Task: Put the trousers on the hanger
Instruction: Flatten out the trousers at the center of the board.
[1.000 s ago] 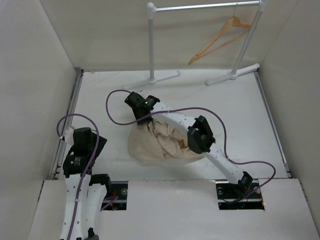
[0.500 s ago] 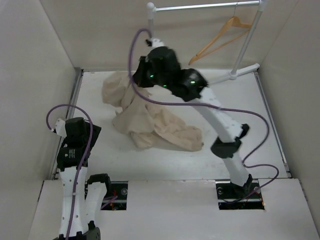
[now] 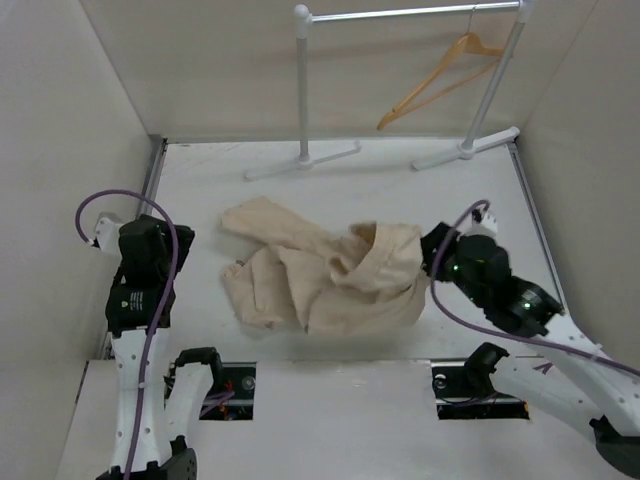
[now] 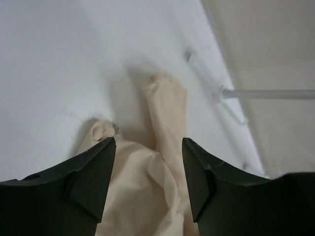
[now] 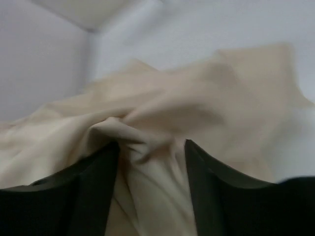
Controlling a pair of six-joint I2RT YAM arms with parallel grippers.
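While the beige soft-cloth trousers point(image 3: 320, 280) lie crumpled at the middle of the frame on the white table point(image 3: 400, 190), well apart from the light-brown triangular wooden hanger point(image 3: 425, 82) that dangles from the white metal rack point(image 3: 400, 13) at the upper right, you are, by my judgement, at the grasping step. Your right gripper point(image 5: 151, 150) sits at the heap's right edge, its fingers spread around a raised fold and not yet pinching it. Your left gripper point(image 4: 147, 147) is spread and empty near the left edge of the frame, apart from the cloth. Next you would need to close on that fold, free a leg or the waistband, and carry it toward the hanger's crossbar. Count one pair of trousers, one hanger, one rack and two grippers.
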